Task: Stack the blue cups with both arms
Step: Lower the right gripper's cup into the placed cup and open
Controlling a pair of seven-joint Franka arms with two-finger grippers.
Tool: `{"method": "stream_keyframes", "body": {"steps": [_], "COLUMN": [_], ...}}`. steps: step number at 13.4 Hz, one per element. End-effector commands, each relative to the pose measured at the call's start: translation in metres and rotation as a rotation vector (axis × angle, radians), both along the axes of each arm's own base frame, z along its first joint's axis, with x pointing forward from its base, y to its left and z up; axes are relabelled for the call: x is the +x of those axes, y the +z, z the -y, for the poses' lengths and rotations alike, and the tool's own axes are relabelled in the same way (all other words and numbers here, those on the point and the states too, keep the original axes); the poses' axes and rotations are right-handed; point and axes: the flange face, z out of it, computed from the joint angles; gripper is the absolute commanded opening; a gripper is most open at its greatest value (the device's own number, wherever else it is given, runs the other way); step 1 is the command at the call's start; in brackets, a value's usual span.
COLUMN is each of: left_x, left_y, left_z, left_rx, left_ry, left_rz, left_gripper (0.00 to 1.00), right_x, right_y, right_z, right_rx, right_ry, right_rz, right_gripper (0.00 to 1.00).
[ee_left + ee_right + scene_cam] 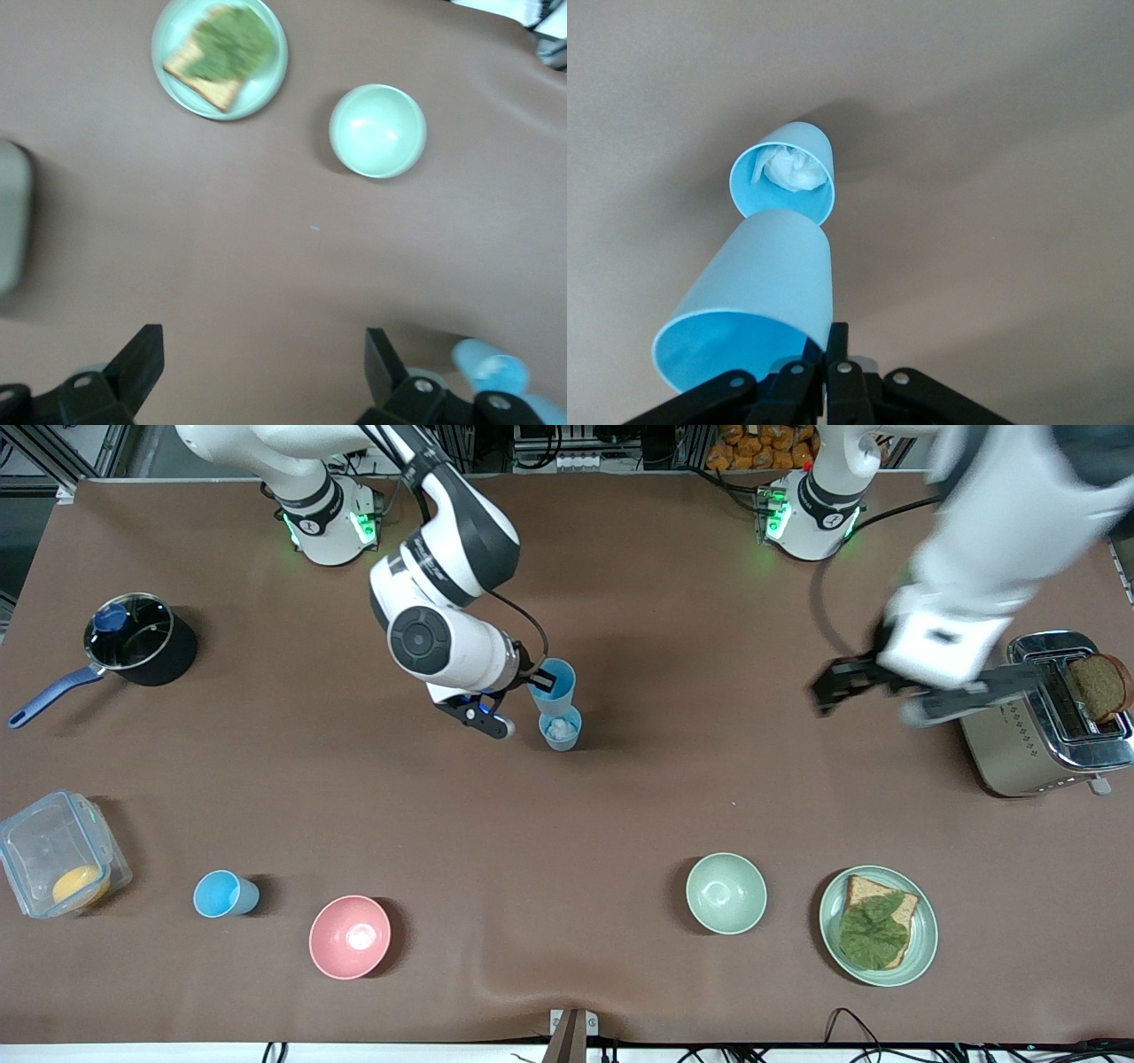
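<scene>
Blue held cup (pixel 555 685), pinched at its rim by the right gripper (pixel 537 679), hangs just above the tissue-filled cup (pixel 560 728); lowering squarely comes next. Left gripper (pixel 895 688) moves wide open beside the toaster (pixel 1045 717).

A brown bench (pixel 620 806) carries a black saucepan (pixel 140 640) with a blue handle at the right arm's end. Nearer the front camera sit a clear lidded container (pixel 55 865), a pink bowl (pixel 349 937), a pale green bowl (pixel 726 893) and a plate (pixel 921 930) of bread topped with lettuce. A toaster (pixel 1045 722) holds dark bread at the left arm's end.
</scene>
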Motion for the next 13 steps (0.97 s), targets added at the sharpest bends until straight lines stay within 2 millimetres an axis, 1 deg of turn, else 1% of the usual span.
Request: {"method": "stream_keyframes", "body": {"steps": [1, 2, 4, 6, 7, 8, 9, 10, 11, 12, 13], "left_x": [-0.008, -0.012, -0.016, -0.021, -0.026, -0.028, -0.029, -0.029, -0.029, -0.028, -0.027], "left_y": [0.018, 0.026, 0.033, 0.04, 0.046, 0.046, 0.045, 0.043, 0.043, 0.042, 0.04], "left_z": [-0.064, -0.076, -0.089, -0.1, -0.104, -0.107, -0.11, -0.113, -0.118, -0.12, -0.12], "left_rx": [0.026, 0.037, 0.042, 0.046, 0.051, 0.052, 0.054, 0.052, 0.054, 0.054, 0.051], "left_ry": [-0.089, -0.092, -0.079, -0.093, -0.122, -0.126, -0.121, -0.116, -0.107, -0.104, -0.104], "left_rz": [-0.007, 0.0, 0.003, 0.003, 0.005, -0.008, -0.025, -0.031, -0.034, -0.036, -0.041], "left_gripper": [1.0, 1.0, 1.0, 1.0, 1.0, 1.0, 1.0, 1.0, 1.0, 1.0, 1.0], "right_x": [0.006, 0.011, 0.018, 0.017, 0.019, 0.021, 0.03, 0.049, 0.061, 0.077, 0.091], "right_y": [-0.017, -0.026, -0.037, -0.039, -0.04, -0.033, -0.023, -0.003, 0.011, 0.024, 0.036], "right_z": [-0.006, -0.009, -0.014, -0.014, -0.011, -0.008, 0.0, 0.032, 0.068, 0.117, 0.167], "right_rx": [0.004, 0.004, -0.003, -0.004, -0.008, -0.012, -0.007, 0.008, 0.021, 0.04, 0.041], "right_ry": [-0.02, -0.025, -0.022, -0.026, -0.042, -0.066, -0.063, -0.053, 0.062, 0.161, 0.211], "right_rz": [0.0, 0.006, 0.006, -0.002, -0.01, -0.009, 0.014, 0.035, 0.038, 0.041, 0.051], "right_gripper": [0.0, 0.0, 0.0, 0.0, 0.79, 1.0, 1.0, 1.0, 1.0, 1.0, 1.0]}}
